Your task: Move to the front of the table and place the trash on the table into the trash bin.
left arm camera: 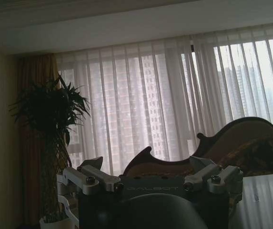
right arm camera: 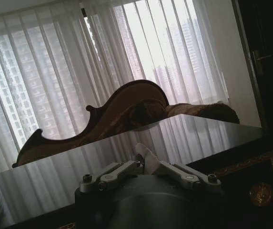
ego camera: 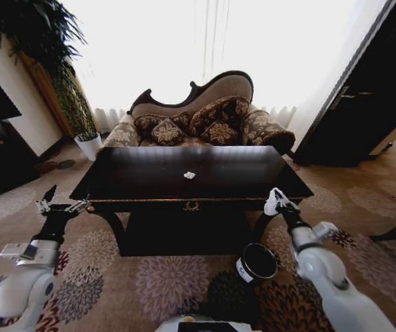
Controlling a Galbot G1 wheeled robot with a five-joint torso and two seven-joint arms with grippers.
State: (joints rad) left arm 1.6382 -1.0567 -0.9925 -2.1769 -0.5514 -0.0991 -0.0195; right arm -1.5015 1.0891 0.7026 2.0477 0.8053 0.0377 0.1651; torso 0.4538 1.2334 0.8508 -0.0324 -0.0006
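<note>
The table (ego camera: 149,188) has a glossy black top and stands straight ahead. One white paper wad of the trash (ego camera: 189,175) lies near its middle. My right gripper (ego camera: 279,200) hovers at the table's front right corner, shut on another white paper wad (ego camera: 272,205). In the right wrist view the fingers (right arm camera: 119,171) pinch that wad (right arm camera: 143,155) in front of the table's top (right arm camera: 174,136). The black trash bin (ego camera: 256,263) with a white label sits on the carpet below and just left of this gripper. My left gripper (ego camera: 59,205) is open off the front left corner, its fingers (left arm camera: 91,177) spread wide.
A carved sofa (ego camera: 198,114) with cushions stands behind the table. A tall plant in a white pot (ego camera: 88,145) is at the back left, a dark door (ego camera: 363,97) at the right. Patterned carpet (ego camera: 163,283) lies between me and the table.
</note>
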